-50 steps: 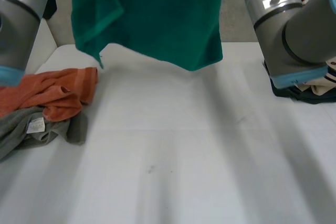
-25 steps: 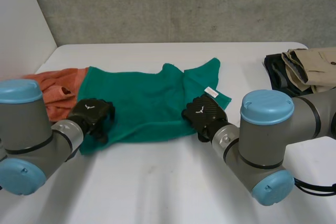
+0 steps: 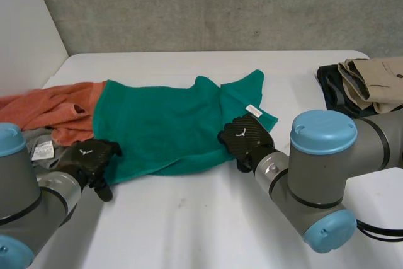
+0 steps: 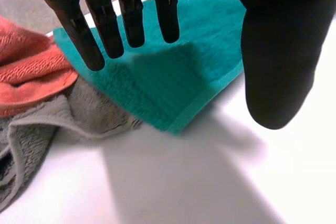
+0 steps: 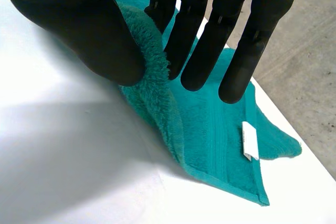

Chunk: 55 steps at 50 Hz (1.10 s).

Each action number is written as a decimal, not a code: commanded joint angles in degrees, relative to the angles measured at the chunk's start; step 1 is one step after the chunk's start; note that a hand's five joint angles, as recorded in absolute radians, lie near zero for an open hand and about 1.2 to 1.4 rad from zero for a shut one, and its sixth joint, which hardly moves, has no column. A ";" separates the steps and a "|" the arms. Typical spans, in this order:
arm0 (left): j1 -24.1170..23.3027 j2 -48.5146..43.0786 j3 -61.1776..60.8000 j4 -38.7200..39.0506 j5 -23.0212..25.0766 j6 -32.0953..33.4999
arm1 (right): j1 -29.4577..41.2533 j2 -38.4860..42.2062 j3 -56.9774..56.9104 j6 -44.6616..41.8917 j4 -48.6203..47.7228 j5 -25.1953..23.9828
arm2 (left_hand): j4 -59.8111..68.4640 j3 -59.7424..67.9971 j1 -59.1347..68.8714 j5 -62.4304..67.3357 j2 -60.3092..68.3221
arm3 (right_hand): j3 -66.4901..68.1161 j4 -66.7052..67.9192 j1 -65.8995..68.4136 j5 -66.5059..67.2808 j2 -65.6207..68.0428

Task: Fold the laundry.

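A teal towel (image 3: pixel 170 124) lies spread on the white table (image 3: pixel 208 231), its far right part folded over with a white label (image 3: pixel 253 109) showing. My left hand (image 3: pixel 91 159) hovers open just off the towel's near left corner (image 4: pixel 181 119), fingers (image 4: pixel 105 19) straight and thumb apart, holding nothing. My right hand (image 3: pixel 245 140) is at the towel's near right edge. In the right wrist view its thumb and fingers (image 5: pixel 194 35) pinch a raised fold of the teal towel (image 5: pixel 152 77), and the label (image 5: pixel 250 140) lies beyond.
An orange cloth (image 3: pixel 56 108) and a grey garment (image 3: pixel 41 149) lie heaped at the table's left, touching the towel's left edge. Dark and beige folded clothes (image 3: pixel 362 86) sit at the far right. A grey wall rises behind the table.
A second ago the towel hung in the air; now it lies flat on the table. My left hand has let go of its corner, opened and drawn back towards me. The right hand keeps its pinch.
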 commanded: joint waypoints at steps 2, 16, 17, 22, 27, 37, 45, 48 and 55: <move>3.27 -6.90 3.74 3.91 4.21 -0.04 | 0.51 -0.17 0.36 0.15 0.27 0.08 | 10.59 10.21 9.94 10.42 10.16 | 11.67 11.15 14.92 12.04 12.44; 3.19 -11.48 5.68 12.09 3.52 1.36 | -0.10 -1.32 0.62 2.70 0.71 -0.27 | 41.31 40.93 40.66 41.14 40.88 | 10.31 9.79 13.56 10.69 11.09; 3.28 -11.40 5.59 12.18 3.43 1.80 | -0.10 -1.49 0.54 3.14 0.97 -0.27 | 46.88 46.51 46.24 46.71 46.46 | 7.80 7.28 11.05 8.17 8.58; 3.63 -9.47 4.98 12.09 2.90 3.65 | -0.45 -2.72 0.01 4.90 4.04 -1.06 | 57.85 57.48 57.21 57.68 57.43 | -41.75 -42.27 -38.50 -41.38 -40.98; 3.28 -2.88 2.87 11.04 3.16 3.21 | -4.14 -6.41 -3.68 6.92 13.96 -3.60 | 57.85 57.48 57.21 57.68 57.43 | -57.49 -58.01 -54.24 -57.12 -56.72; 3.45 7.23 -0.21 7.17 4.39 1.72 | -15.13 -2.21 -21.50 4.04 30.14 -12.40 | 57.85 57.48 57.21 57.68 57.43 | -44.05 -44.57 -40.80 -43.67 -43.27; 3.54 11.54 0.40 3.31 6.06 -0.21 | -17.33 7.98 -31.01 -12.74 29.11 -12.48 | 57.85 57.48 57.21 57.68 57.43 | -39.17 -39.69 -35.92 -38.79 -38.39; 3.28 12.51 1.64 2.16 6.41 -1.36 | -17.86 10.72 -32.16 -16.36 27.60 -13.01 | 57.85 57.48 57.21 57.68 57.43 | -37.64 -38.16 -34.39 -37.27 -36.87; -0.94 17.60 9.63 -6.09 6.15 -4.96 | -16.81 8.80 -27.69 -3.66 27.87 -15.21 | 57.85 57.48 57.21 57.68 57.43 | -42.67 -43.20 -39.42 -42.30 -41.90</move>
